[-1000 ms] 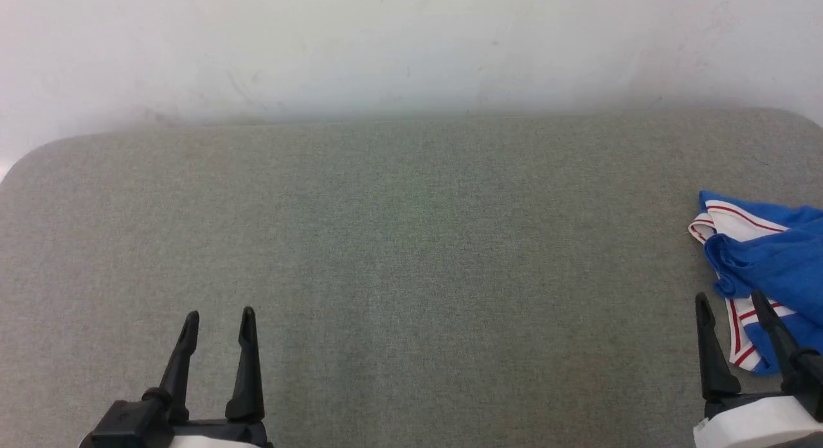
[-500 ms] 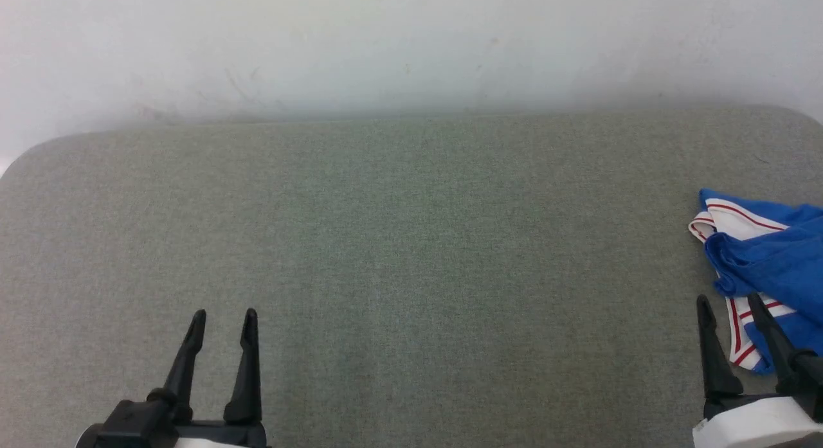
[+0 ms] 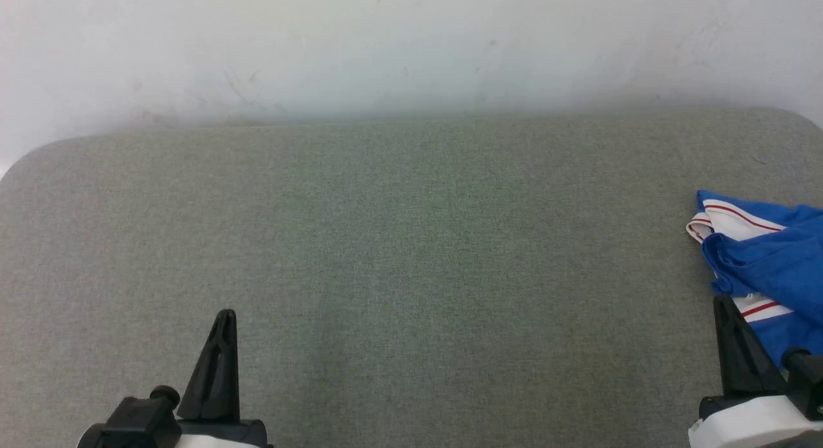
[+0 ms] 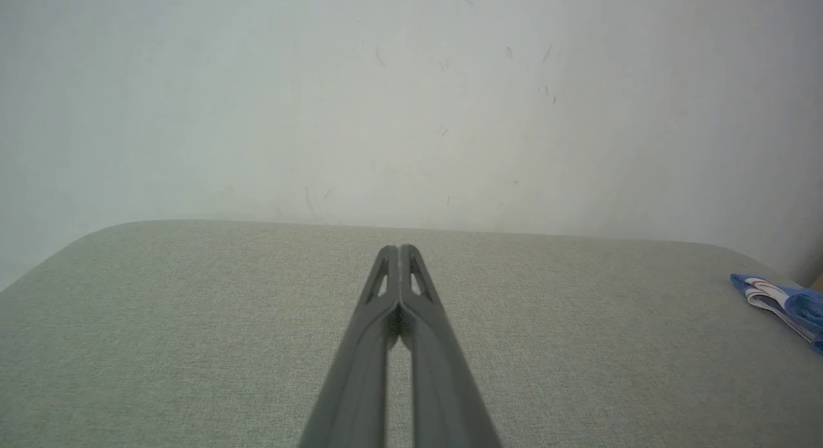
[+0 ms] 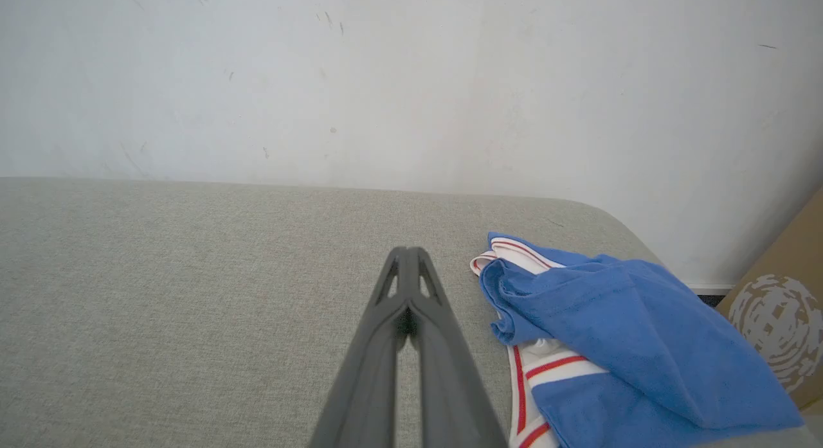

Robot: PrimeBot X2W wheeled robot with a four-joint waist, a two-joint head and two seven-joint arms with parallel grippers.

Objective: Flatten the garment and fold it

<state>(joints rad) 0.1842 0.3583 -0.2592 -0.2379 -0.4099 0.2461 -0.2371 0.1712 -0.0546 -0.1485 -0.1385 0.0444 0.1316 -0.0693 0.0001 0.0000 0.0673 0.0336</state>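
Grey-green table [image 3: 411, 242] holds the garment [image 3: 765, 261] (crumpled) at its right edge. Left gripper [image 3: 225, 318] and right gripper [image 5: 406, 252] have their fingers closed, empty.

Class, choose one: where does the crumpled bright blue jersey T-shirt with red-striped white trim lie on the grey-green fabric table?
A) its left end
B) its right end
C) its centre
B: the head view shows the crumpled bright blue jersey T-shirt bunched at the right end of the grey-green fabric table.
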